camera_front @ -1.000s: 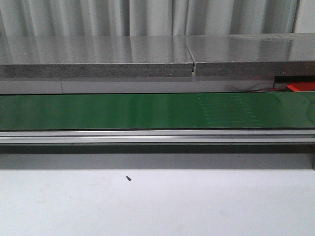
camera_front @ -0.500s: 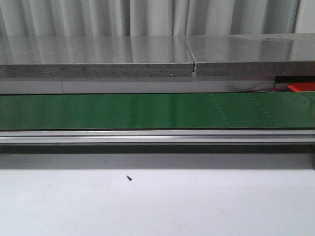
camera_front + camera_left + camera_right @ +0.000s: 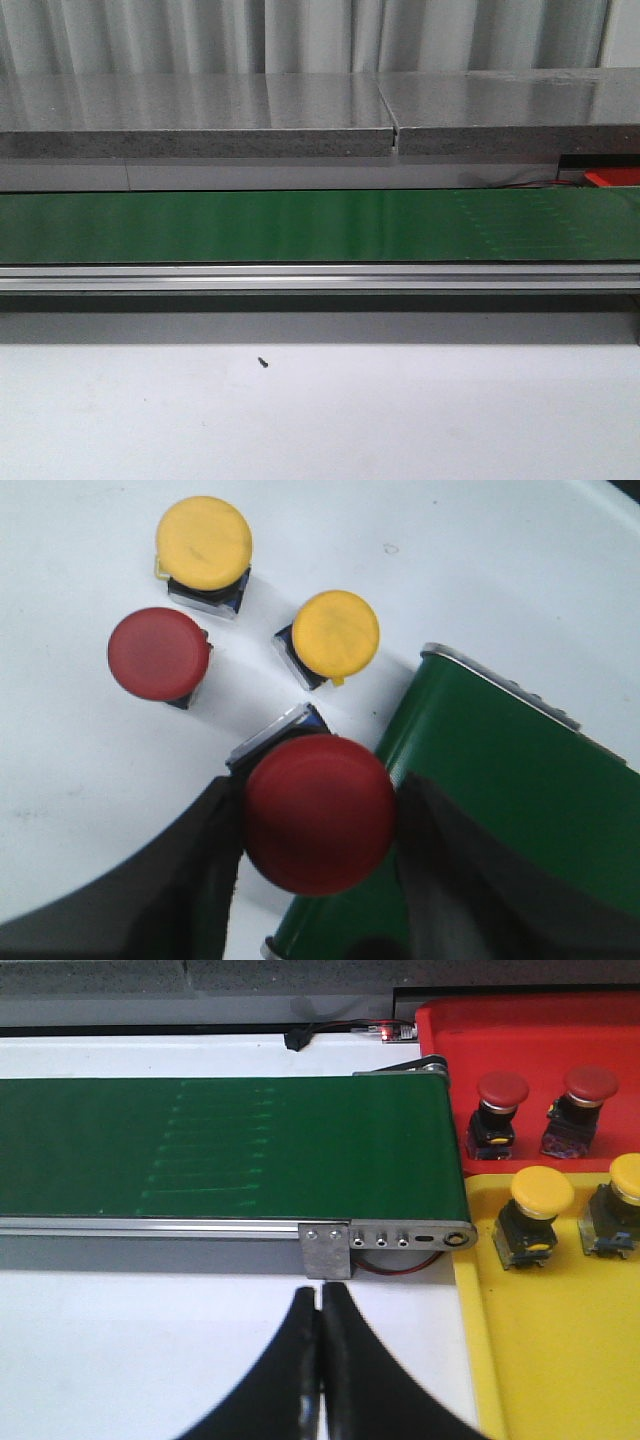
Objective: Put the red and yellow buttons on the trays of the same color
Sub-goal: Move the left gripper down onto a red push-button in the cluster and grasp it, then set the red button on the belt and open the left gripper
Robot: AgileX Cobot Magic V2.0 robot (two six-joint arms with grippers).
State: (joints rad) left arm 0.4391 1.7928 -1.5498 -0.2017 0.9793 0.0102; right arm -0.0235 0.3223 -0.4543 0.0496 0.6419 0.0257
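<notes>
1. In the left wrist view, the left gripper (image 3: 318, 825) was closed around a red button (image 3: 317, 812), its dark fingers (image 3: 195, 880) pressing the cap from both sides. The domed cap faced the camera and the square base (image 3: 277, 736) pointed away, so the long axis ran roughly along the line of sight.
2. Just beside the held button lay the end of the green conveyor belt (image 3: 510, 800).
3. Farther on the white table (image 3: 480, 560) stood another red button (image 3: 158, 654) and two yellow buttons (image 3: 335, 633) (image 3: 204, 542), caps up, close together but apart.
4. In the right wrist view, the right gripper (image 3: 321, 1360) was fully closed on nothing, over the table.
5. Beyond it, the yellow tray (image 3: 540, 1360) held two yellow buttons (image 3: 528, 1218) (image 3: 618, 1205) upright.
6. Farther still, the red tray (image 3: 520, 1030) held two red buttons (image 3: 494, 1110) (image 3: 575, 1108) upright.
</notes>
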